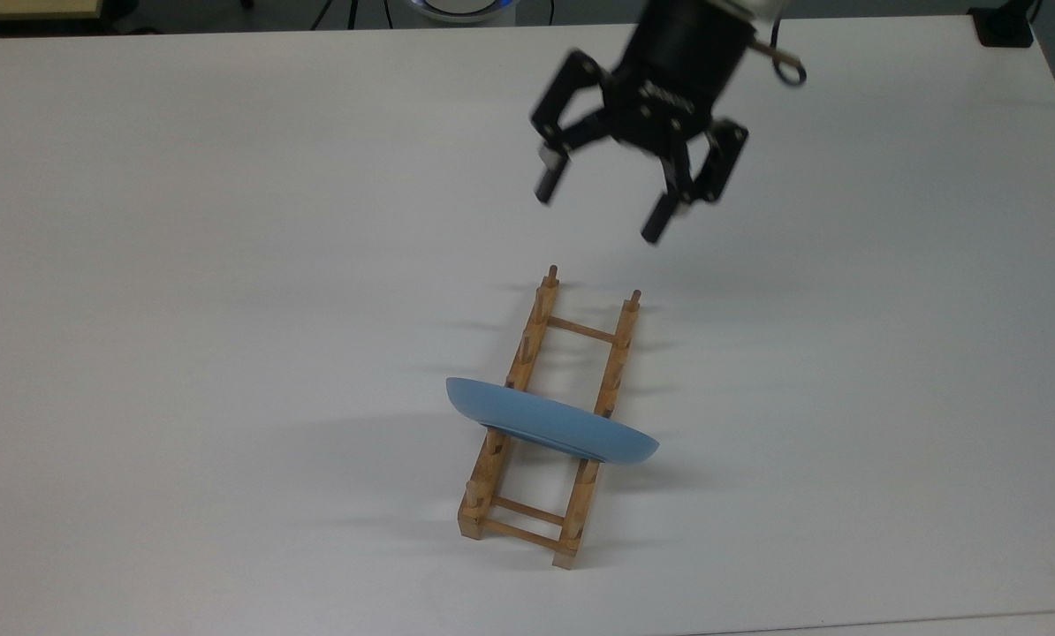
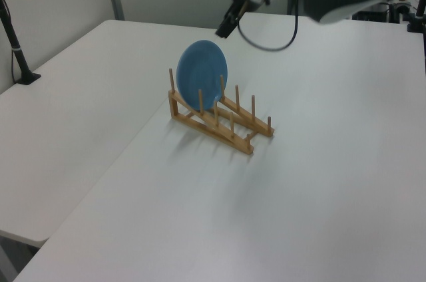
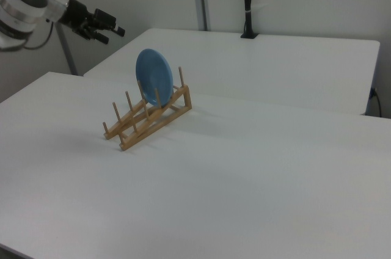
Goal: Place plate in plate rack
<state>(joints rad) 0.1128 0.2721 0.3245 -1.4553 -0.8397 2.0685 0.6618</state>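
Note:
The light-blue plate (image 1: 550, 428) stands on edge in the light-wood plate rack (image 1: 535, 329), between pegs near the rack's lower end in the top view. It leans a little against the pegs, as the left view shows for the plate (image 2: 202, 84) and rack (image 2: 229, 129). My gripper (image 1: 600, 209) hangs open above the table, well beyond the rack's far end, with nothing between its fingers. The right view has the gripper (image 3: 109, 32) high to the left of the plate (image 3: 154, 77) and rack (image 3: 142, 126).
The white table (image 1: 227, 265) spreads wide on all sides of the rack. A black clamped pole (image 2: 14, 39) stands at the left view's left edge, and another pole (image 3: 247, 2) rises behind the far table in the right view. A black block (image 1: 1005, 26) sits at the top view's top right corner.

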